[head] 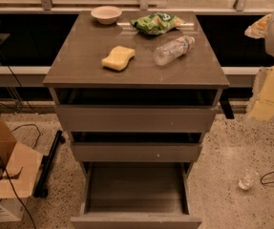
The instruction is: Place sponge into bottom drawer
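Note:
The pale-yellow sponge (pixel 118 57) lies on the grey-brown cabinet top (pixel 79 66), left of centre. The bottom drawer (pixel 135 190) is pulled far out towards me and its inside shows bare. My gripper (pixel 266 99) hangs at the far right edge of the view, beside and to the right of the cabinet, well above the height of the cabinet top. It is well apart from the sponge and holds nothing that I can see.
On the cabinet top are a white bowl (pixel 106 14), a green snack bag (pixel 156 23) and a clear plastic bottle (pixel 173 50) lying on its side. The two upper drawers stand slightly ajar. On the floor are a cardboard box (pixel 5 171), a black stand leg (pixel 50 161), cables and a clear cup (pixel 247 179).

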